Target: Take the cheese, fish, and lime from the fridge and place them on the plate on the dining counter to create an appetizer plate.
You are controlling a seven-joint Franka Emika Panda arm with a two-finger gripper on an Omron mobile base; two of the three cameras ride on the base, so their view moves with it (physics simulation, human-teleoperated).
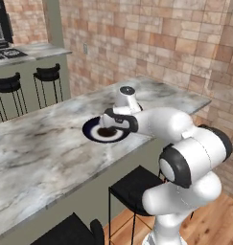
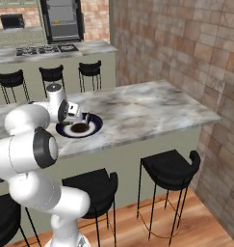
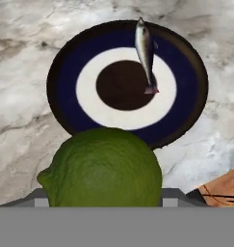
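The lime sits gripped in my pincer above the near rim of the plate, a green round bulk at the bottom of the hand view, with the jaws spread wide around its sides and closed on it; the finger tips themselves are hidden behind the fruit. Just beyond the lime, the fish already lies on the plate, its thin silver body running from the far blue rim toward the dark centre. I can see no cheese on the plate, so by my reading one item is delivered, one is about to be set down and the cheese is left to fetch from the fridge. The plate rests on the dining counter, whose marble spreads out on every side of my pincer. From the left base camera, my pincer hangs low over the plate; from the right base camera, the pincer is at the plate's left edge. Black stools stand along the counter's front, below my arm.
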